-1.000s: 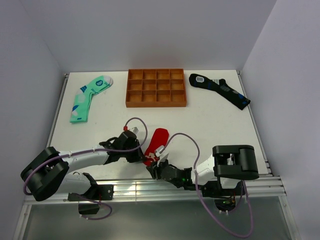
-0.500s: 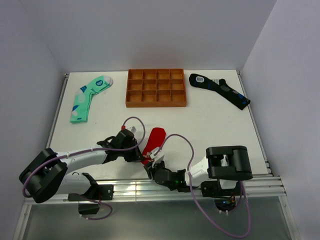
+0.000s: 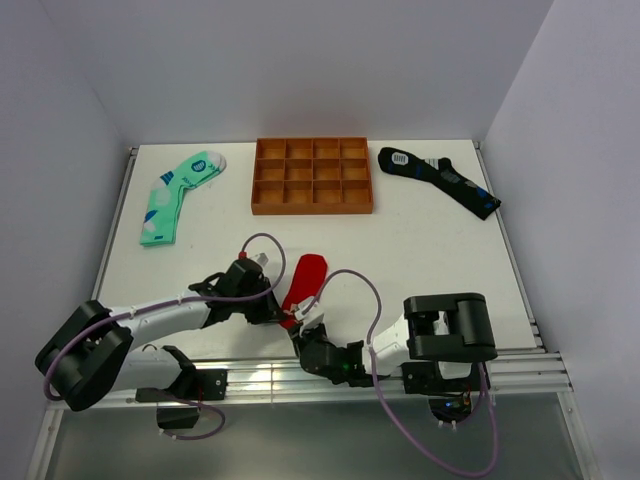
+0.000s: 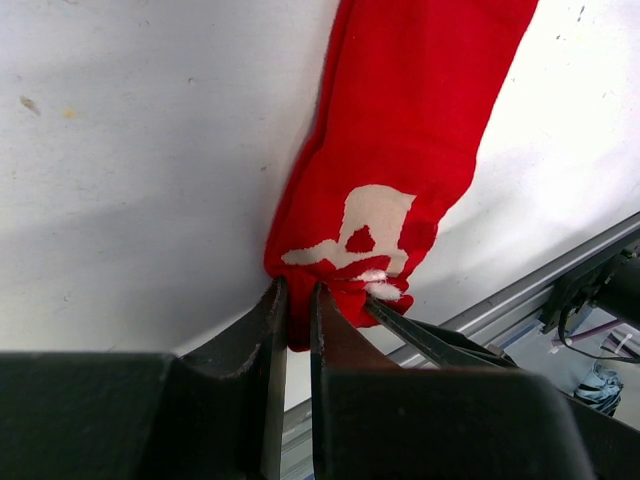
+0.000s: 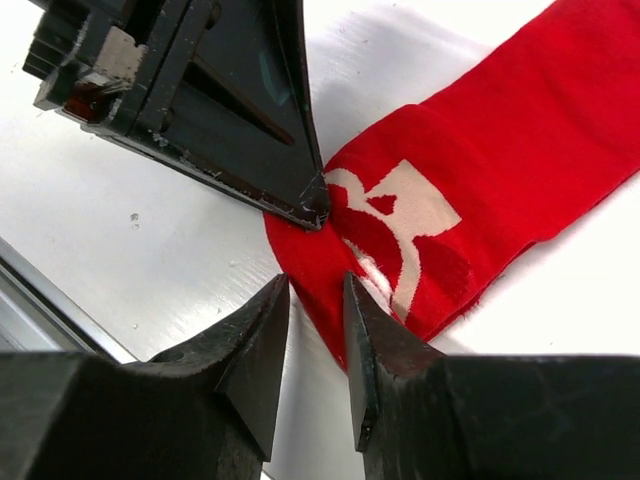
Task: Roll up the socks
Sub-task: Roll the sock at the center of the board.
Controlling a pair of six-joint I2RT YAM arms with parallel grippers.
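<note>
The red sock [image 3: 308, 278] is lying flat on the counter [image 3: 430, 240]. Its near end, bearing the white mark, is sitting between the two claws. The left claw [image 4: 296, 292] is clenching the edge of that end, with a thin fold of fabric caught at its tips. The right claw [image 5: 315, 290] is hovering just beside it, its jaws slightly parted and straddling the hem without pinching it. The rest of the sock is stretching away beyond both claws. Well beyond them a wooden tray [image 3: 312, 208] is sitting. The mint-green sock [image 3: 175, 195] is lying far off the left claw's side and the black sock [image 3: 440, 178] far off the right claw's, both unrolled. We are judging three risks here. The right claw may be scraping the counter and catching one layer only. The shallow left pinch may be letting soft fabric slip. The crowded tips may be colliding, and any of these would start a loose, skewed roll.
</note>
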